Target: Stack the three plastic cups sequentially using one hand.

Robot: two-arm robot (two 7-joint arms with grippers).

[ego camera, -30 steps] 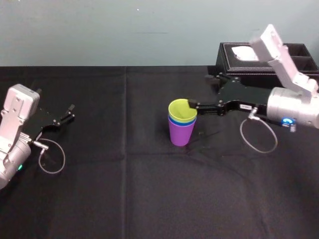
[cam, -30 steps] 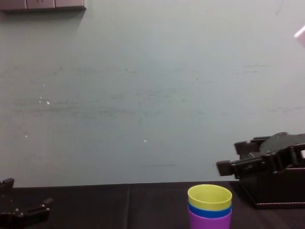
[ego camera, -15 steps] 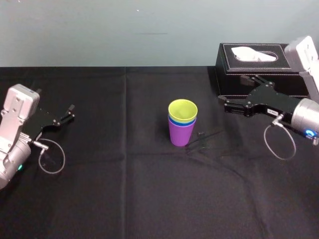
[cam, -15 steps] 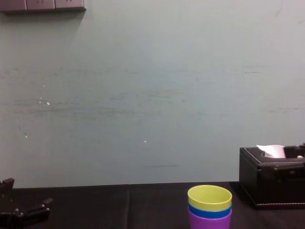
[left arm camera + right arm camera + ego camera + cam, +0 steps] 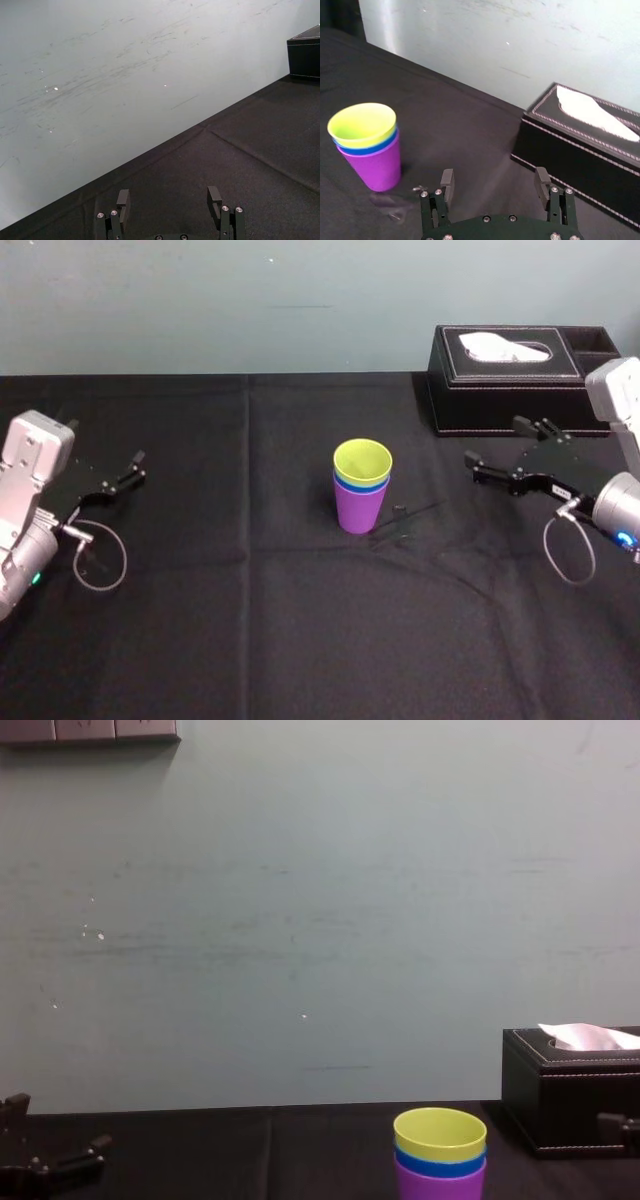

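Observation:
The three plastic cups stand nested upright in one stack mid-table: yellow-green [image 5: 362, 460] innermost on top, a blue rim [image 5: 360, 483] under it, purple [image 5: 360, 510] outermost at the bottom. The stack also appears in the chest view [image 5: 440, 1152] and the right wrist view [image 5: 367, 145]. My right gripper [image 5: 495, 446], the hand, hovers to the right of the stack, well apart from it. It is open and empty, with both fingers spread [image 5: 494, 177]. My left gripper [image 5: 138, 466] rests far left, open and empty [image 5: 168, 197].
A black tissue box [image 5: 510, 380] with a white tissue stands at the back right, just behind the right gripper [image 5: 585, 135]. Black cloth [image 5: 300, 620] covers the table, with a small wrinkle right of the cups. A pale wall rises behind.
The right gripper has drawn back to the right, from the rim of the stack to the table's right side, staying open. The cups and the left arm have not moved.

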